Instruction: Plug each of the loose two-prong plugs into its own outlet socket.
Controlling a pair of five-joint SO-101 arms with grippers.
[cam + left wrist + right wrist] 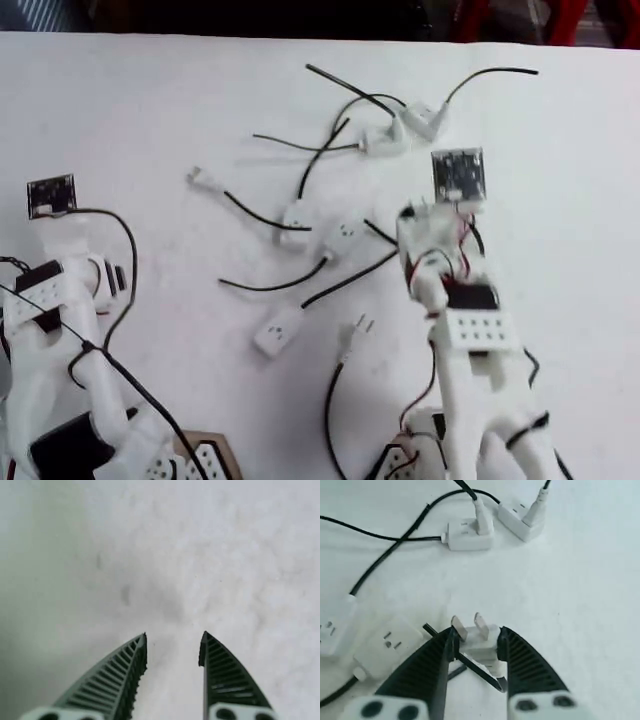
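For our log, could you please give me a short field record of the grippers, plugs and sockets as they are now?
left gripper: open over the bare table
right gripper: shut on held plug, prongs pointing forward
loose plugs: one, another
empty sockets: three
filled sockets: two

White arms, black cables, red wires, dark ribbed pincers.
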